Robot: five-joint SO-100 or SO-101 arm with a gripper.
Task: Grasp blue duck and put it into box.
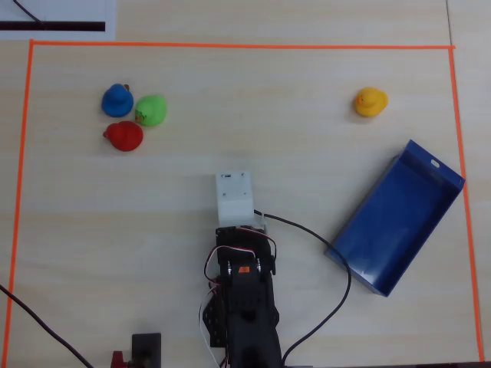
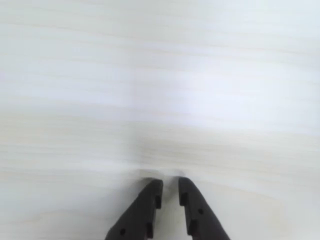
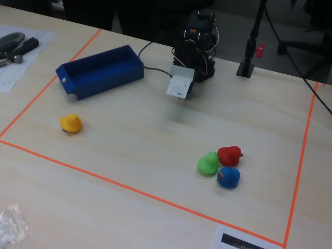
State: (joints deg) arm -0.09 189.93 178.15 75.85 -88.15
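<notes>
The blue duck (image 1: 117, 100) sits at the far left of the overhead view, touching a green duck (image 1: 151, 110) and a red duck (image 1: 123, 136). In the fixed view the blue duck (image 3: 227, 177) is nearest the camera of that cluster. The dark blue box (image 1: 399, 218) lies empty at the right, and at the upper left in the fixed view (image 3: 104, 80). The arm is folded near its base, with a white wrist mount (image 1: 234, 197) covering the gripper from above. In the wrist view the gripper (image 2: 170, 182) is shut and empty, over bare table, far from the duck.
A yellow duck (image 1: 370, 101) stands alone at the upper right, above the box. Orange tape (image 1: 230, 45) frames the work area. A black cable (image 1: 337, 261) runs from the arm past the box's near corner. A black stand (image 3: 247, 66) is beside the arm's base.
</notes>
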